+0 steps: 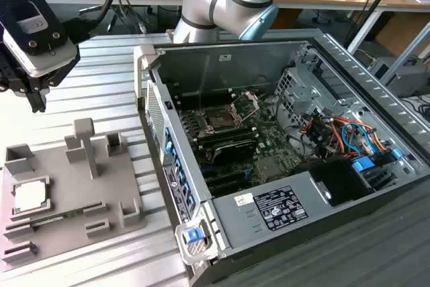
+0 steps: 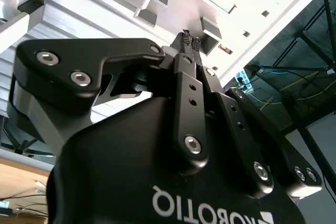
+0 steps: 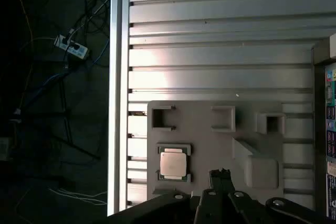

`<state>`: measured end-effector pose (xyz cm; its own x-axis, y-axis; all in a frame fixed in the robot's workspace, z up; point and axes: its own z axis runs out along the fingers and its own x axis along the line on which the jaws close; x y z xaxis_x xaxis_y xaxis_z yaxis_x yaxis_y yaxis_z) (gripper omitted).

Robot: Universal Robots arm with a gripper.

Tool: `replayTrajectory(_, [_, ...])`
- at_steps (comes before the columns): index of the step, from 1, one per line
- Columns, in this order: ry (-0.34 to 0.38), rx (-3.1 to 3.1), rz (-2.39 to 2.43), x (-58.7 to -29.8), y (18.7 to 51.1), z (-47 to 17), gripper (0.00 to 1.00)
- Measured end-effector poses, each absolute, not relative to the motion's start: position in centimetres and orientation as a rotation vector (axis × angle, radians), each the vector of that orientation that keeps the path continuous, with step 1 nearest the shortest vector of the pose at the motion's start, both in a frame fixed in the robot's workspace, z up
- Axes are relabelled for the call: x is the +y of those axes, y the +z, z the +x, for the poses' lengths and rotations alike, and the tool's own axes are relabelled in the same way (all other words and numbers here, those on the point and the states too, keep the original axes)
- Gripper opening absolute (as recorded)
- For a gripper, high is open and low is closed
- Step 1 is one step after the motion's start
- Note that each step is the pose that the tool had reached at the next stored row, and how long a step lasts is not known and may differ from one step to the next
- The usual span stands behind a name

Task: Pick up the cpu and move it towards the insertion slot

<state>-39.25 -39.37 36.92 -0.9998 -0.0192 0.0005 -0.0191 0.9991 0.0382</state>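
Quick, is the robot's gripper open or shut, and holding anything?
Gripper: jaws shut, empty; the small silvery square cpu lies in the grey plastic tray.

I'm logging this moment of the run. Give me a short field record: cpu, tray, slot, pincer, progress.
cpu: lies flat in a recess of the grey tray, nothing touching it
tray: on the ribbed table, beside the open case
slot: inside the case, on the board; its bracket looks raised
pincer: shut, empty, above the table, apart from the cpu
progress: cpu not yet picked up
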Motion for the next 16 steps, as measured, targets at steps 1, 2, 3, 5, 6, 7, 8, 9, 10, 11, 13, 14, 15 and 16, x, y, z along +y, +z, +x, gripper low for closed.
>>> replayTrajectory(1, [-0.06, -3.14, 0.03, -39.37, 36.92, -39.24, 0.11])
replayTrajectory(2, [-0.06, -3.14, 0.03, -39.37, 36.89, -39.42, 0.11])
replayTrajectory(3, [-0.06, -3.14, 0.03, -39.37, 36.83, -39.61, 0.11])
replayTrajectory(5, [-0.06, -3.14, 0.03, -39.37, 36.83, -39.64, 0.11])
replayTrajectory(6, [-0.06, -3.14, 0.03, -39.37, 36.82, -39.67, 0.11])
replayTrajectory(7, [-0.06, -3.14, 0.03, -39.37, 36.82, -39.69, 0.11])
replayTrajectory(8, [-0.06, -3.14, 0.03, -39.37, 36.82, -39.72, 0.11])
replayTrajectory(9, [-0.06, -3.14, 0.03, -39.37, 36.81, -39.74, 0.11])
replayTrajectory(10, [-0.06, -3.14, 0.03, -39.37, 36.81, -39.75, 0.11])
replayTrajectory(11, [-0.06, -3.14, 0.03, -39.37, 36.8, -39.78, 0.11])
replayTrajectory(13, [-0.06, -3.14, 0.03, -39.37, 36.8, -39.81, 0.11])
replayTrajectory(14, [-0.06, -3.14, 0.03, -39.37, 36.8, -39.83, 0.11])
replayTrajectory(15, [-0.06, -3.14, 0.03, -39.37, 36.67, -40.03, 0.11])
replayTrajectory(16, [-0.06, -3.14, 0.03, -39.37, 36.45, -40.16, 0.11])
